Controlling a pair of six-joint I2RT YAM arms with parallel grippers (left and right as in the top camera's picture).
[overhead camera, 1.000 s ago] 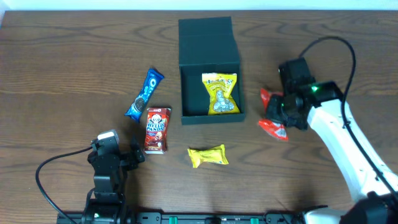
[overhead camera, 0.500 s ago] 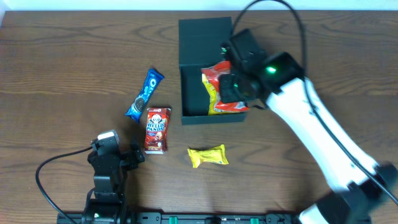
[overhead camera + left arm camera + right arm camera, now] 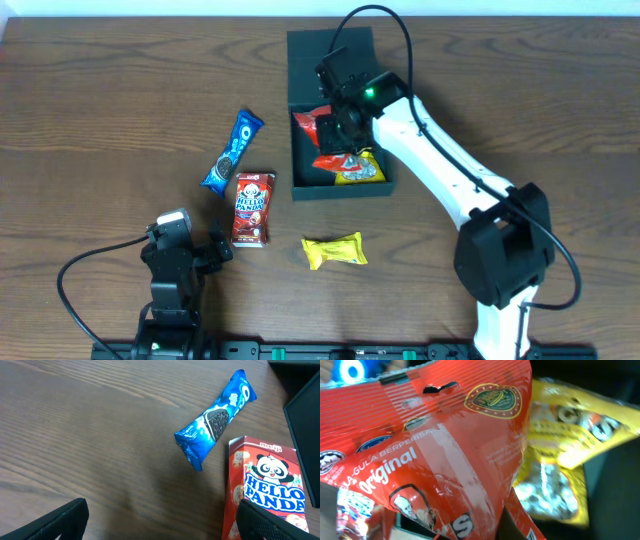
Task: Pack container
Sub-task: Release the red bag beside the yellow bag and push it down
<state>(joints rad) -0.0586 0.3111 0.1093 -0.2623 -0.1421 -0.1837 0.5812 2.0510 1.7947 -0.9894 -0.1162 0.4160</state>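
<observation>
A red packet (image 3: 312, 124) is gripped by the right gripper (image 3: 343, 135) over the container (image 3: 340, 189); the left gripper (image 3: 218, 247) is spread wide.

Blue Oreo packet (image 3: 216, 419) lies diagonally on wood-grain worktop (image 3: 90, 435), just beside red Hello Panda box (image 3: 265, 487); dark container (image 3: 307, 435) at right edge; left end effector (image 3: 165, 525) spread wide.

A dark wooden table (image 3: 90, 90) carries a green box (image 3: 330, 62) at the far middle. Left of it lie a blue biscuit packet (image 3: 232, 152) and a red carton (image 3: 253, 208), and nearer lies a yellow packet (image 3: 334, 251).
</observation>
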